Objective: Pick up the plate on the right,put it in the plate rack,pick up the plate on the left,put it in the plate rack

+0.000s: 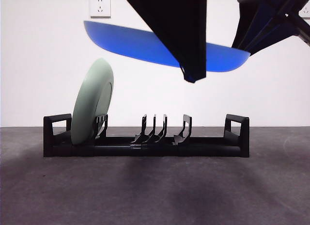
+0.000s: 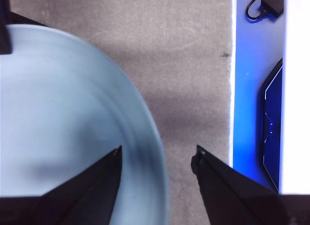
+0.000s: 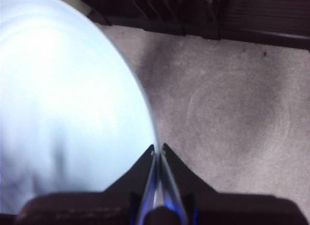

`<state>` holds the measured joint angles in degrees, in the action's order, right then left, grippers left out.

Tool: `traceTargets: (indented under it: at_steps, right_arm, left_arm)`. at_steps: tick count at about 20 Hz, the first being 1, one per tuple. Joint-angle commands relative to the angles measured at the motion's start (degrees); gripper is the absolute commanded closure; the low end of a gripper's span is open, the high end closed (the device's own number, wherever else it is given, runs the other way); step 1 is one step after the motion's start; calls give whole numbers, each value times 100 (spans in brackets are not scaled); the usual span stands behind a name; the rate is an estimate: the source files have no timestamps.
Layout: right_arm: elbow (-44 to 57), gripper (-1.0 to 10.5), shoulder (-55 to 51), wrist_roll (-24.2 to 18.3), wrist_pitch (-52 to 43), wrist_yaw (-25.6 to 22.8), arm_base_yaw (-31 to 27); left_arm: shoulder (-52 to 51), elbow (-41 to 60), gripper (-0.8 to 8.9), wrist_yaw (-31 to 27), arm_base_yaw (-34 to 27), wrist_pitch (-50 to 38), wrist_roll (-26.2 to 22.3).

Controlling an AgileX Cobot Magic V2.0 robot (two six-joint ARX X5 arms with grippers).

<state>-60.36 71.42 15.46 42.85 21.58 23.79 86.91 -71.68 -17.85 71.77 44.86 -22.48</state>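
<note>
Over the near part of the grey counter (image 1: pixel 155 196), nothing rests on the surface; only shadows fall there.

Above it, closest to front cam, L gripper (image 1: pixel 191 78) hangs down as a big dark wedge w/ its tip in front of the blue plate (image 1: pixel 131 43). L wrist view: L gripper (image 2: pixel 159 150) has its jaws spread wide. One jaw sits over the plate's face (image 2: pixel 58 113), the other over bare counter (image 2: pixel 193 65), and the plate rim runs between them. No jaw is clearly touching the plate, so no grip on that side.

Blue plate is in the air, well clear of the counter, above the rack. It's tilted, w/ the end toward the counter's left edge higher and the end toward the right edge lower.

R gripper (image 1: pixel 247 46) comes in from the top right corner of the front view and meets the plate at its low right end. R wrist view confirms it: R gripper (image 3: pixel 159 147) is pinched narrow on the rim, w/ the plate's thin edge clamped between both jaws. The plate's face (image 3: pixel 63 99) looks washed-out pale there.

Further back, the plate rack (image 1: pixel 145 148) lies lengthwise across the counter, parallel to the far edge, also seen beyond the plate from the R wrist (image 3: pixel 160 11). A pale green plate (image 1: pixel 92 101) stands on edge in the prongs at the rack's end toward the counter's left edge, leaning slightly. Other prongs are unfilled.

Behind it all is a white wall w/ a socket (image 1: pixel 100 6) high up.
</note>
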Motion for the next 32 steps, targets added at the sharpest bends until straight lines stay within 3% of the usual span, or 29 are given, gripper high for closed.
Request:
traceTargets:
  at_steps: [1,4,5,12,15,19,23,27,30,32]
  right_arm:
    - [-7,959,-127,-35,-15,96,-31]
    - [-7,959,-240,-59,48,94,-105]
    - [-7,959,-247,-66,74,98,-131]
    - [-15,928,-313,-219,177,90,-269]
    - [-20,708,-546,-247,157,83,-426]
    - [-20,691,-1161,-245,-188,24,-782]
    - [-20,693,-2000,-203,-883,-1091,-1021]
    - [-20,694,-2651,-267,-1163,-2212,-1034]
    - [-20,694,-2824,-352,-1126,-2667,-1034]
    - [-20,694,-2841,-352,-1097,-2662,-1034]
  left_arm:
    - [120,-2,575,-2,-74,-17,-26]
    - [153,-4,805,11,-127,-15,-26]
    - [153,-2,824,7,-127,-20,-28]
    - [153,-4,822,11,-131,-28,-26]
    - [153,-4,822,13,-129,-114,-24]
    - [151,-4,822,35,-7,-636,7]
    - [151,-4,823,555,-74,-1408,317]
    - [151,-4,823,1095,-651,-2328,861]
    - [151,-4,823,2085,-1320,-3062,1438]
    - [151,-4,823,2736,-1797,-3510,1987]
